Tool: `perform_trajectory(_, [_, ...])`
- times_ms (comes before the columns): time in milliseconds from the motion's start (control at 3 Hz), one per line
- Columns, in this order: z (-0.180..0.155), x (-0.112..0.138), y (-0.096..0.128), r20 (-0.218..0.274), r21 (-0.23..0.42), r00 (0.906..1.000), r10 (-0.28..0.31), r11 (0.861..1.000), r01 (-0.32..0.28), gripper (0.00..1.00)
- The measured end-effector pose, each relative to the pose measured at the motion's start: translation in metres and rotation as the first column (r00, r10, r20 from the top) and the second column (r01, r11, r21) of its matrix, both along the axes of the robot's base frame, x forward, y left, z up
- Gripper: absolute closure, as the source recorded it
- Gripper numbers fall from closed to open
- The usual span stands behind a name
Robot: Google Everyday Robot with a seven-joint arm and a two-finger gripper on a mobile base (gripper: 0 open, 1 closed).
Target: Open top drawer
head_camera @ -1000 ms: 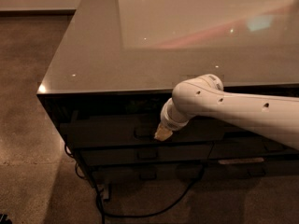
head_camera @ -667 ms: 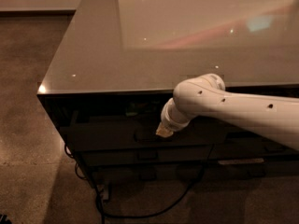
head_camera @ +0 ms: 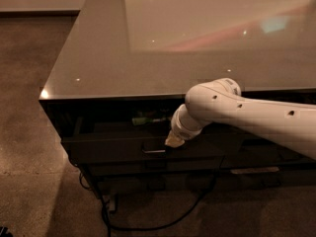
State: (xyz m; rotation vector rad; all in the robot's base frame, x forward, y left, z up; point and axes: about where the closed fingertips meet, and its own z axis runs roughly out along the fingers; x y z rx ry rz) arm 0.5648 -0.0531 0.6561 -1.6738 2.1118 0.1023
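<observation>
The top drawer (head_camera: 118, 147) is a wide dark drawer under the glossy countertop (head_camera: 128, 58). It stands partly pulled out, with a dark gap showing behind its flat front. Its small metal pull handle (head_camera: 154, 151) is at the centre of the front. My gripper (head_camera: 173, 141), cream-tipped at the end of the white arm (head_camera: 237, 112), is right at the handle's right end. A green item (head_camera: 148, 119) lies inside the drawer near the back.
A slimmer dark drawer front (head_camera: 163, 168) sits just below. A black cable (head_camera: 148, 226) loops over the speckled floor (head_camera: 34, 132) under the cabinet. The cabinet's left corner (head_camera: 44, 97) juts toward the open floor on the left.
The top drawer's front and handle have come out a little toward the camera, widening the gap behind them. My gripper has stayed at the handle.
</observation>
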Motion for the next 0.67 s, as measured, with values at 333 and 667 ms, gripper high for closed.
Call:
perform_trajectory(333, [0.0029,-0.0064,-0.0023,-0.004,0.003,0.9999,0.015,1.000,-0.015,1.00])
perform_trajectory(667, [0.0023,-0.0064,-0.0023,-0.004,0.003,0.9999,0.015,1.000,-0.015,1.00])
